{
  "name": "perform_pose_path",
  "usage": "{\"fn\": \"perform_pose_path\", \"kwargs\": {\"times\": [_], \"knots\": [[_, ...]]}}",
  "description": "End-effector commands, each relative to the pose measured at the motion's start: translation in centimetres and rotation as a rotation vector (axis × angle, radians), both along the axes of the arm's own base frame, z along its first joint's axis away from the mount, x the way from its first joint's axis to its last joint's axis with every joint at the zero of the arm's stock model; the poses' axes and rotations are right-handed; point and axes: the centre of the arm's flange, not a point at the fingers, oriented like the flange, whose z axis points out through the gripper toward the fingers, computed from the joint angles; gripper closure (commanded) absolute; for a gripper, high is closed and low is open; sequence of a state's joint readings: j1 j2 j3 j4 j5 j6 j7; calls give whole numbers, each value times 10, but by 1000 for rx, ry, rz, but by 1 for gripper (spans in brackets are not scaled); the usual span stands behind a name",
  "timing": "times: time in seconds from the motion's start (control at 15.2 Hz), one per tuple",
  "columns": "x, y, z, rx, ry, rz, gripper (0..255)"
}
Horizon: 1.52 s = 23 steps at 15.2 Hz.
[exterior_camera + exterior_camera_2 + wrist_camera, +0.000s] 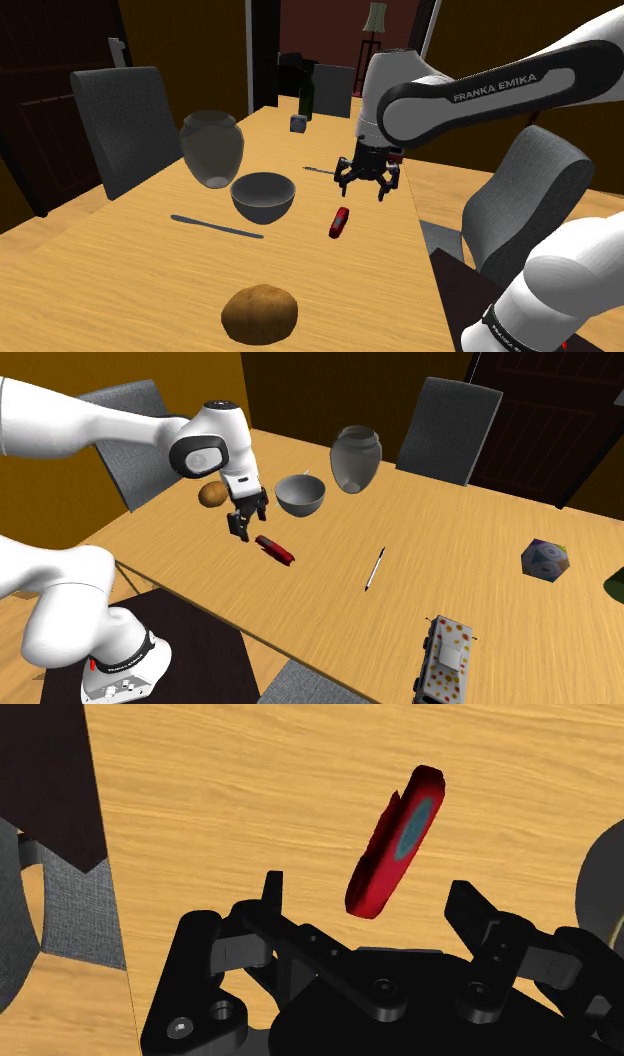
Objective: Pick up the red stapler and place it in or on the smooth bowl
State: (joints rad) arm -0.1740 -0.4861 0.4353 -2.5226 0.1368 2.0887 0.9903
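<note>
The red stapler (340, 222) (275, 550) lies on the wooden table, near the edge on the shoulder view's right. The smooth grey bowl (263, 196) (301, 495) stands upright a short way from it, toward the middle of the table. My black gripper (364, 190) (241, 530) hangs open above the table, a little off to one side of the stapler and not touching it. In the wrist view the stapler (395, 844) lies just ahead of the gripper (368, 899), slanted, with the fingers (272, 889) apart and nothing between them. The bowl's rim (605, 874) shows beside it.
A grey vase (211, 148) stands behind the bowl. A pen (216, 226), a brown potato (260, 313), a small cube (298, 123) and a dark bottle (307, 95) are on the table. A spotted toy bus (446, 657) lies near one edge. Grey chairs (530, 195) flank the table.
</note>
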Motion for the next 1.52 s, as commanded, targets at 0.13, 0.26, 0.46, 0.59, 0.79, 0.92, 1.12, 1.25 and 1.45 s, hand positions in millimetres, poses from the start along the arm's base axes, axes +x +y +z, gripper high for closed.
{"fn": "perform_pose_path", "kwargs": {"times": [0.13,0.26,0.46,0.59,0.79,0.92,1.12,1.25,1.45], "knots": [[32,20,-38,-2,-17,-215,0],[49,26,-57,-4,-24,-318,0],[54,27,-72,-5,-26,-341,0],[54,26,-83,-5,-26,-341,0],[55,24,-98,-5,-26,-341,0],[55,24,-101,-5,-26,-341,0],[55,24,-101,-5,-26,-341,0],[55,24,-101,-5,-26,-341,0],[55,24,-101,-5,-26,-341,255]]}}
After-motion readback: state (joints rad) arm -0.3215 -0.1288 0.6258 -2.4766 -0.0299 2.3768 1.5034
